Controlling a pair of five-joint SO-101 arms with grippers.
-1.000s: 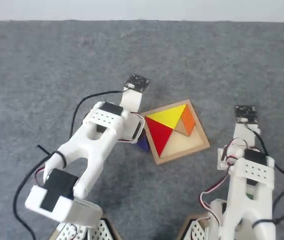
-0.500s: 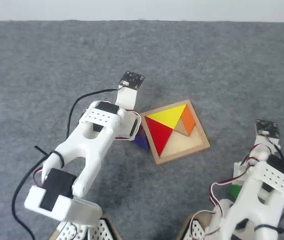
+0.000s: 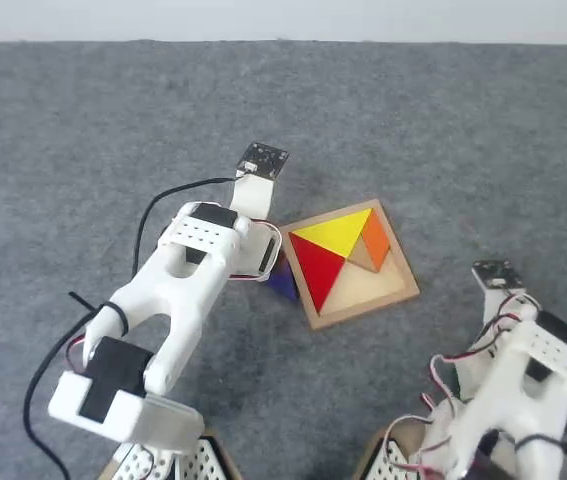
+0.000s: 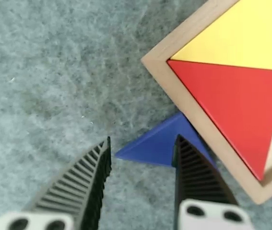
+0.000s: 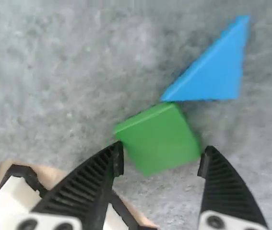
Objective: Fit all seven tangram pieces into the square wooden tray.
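- Pulling back, my right arm has swung from beside the tray toward the lower right of the high view, and its wrist now sits well below and right of the tray's lower right corner.
- My left arm shifted a little toward the upper left early on and has held that spot for the last half second.
- The tray lies turned like a diamond at the centre right of the high view, on grey carpet.
- Inside it, a yellow triangle fills the upper part, a red triangle the left part, and an orange piece sits against the upper right rim. The lower right part is bare wood.
- A blue triangle lies on the carpet just outside the tray's left rim, partly under my left wrist.
- My left gripper is spread wide over that blue triangle: one finger is off it on the carpet side, the other reaches across it on the tray side. I grip nothing.
- My right gripper is also spread, with a green square lying on the carpet between the fingers, not clamped.
- A light blue triangle lies just beyond the green square, one corner right at its edge; I cannot tell whether they touch.
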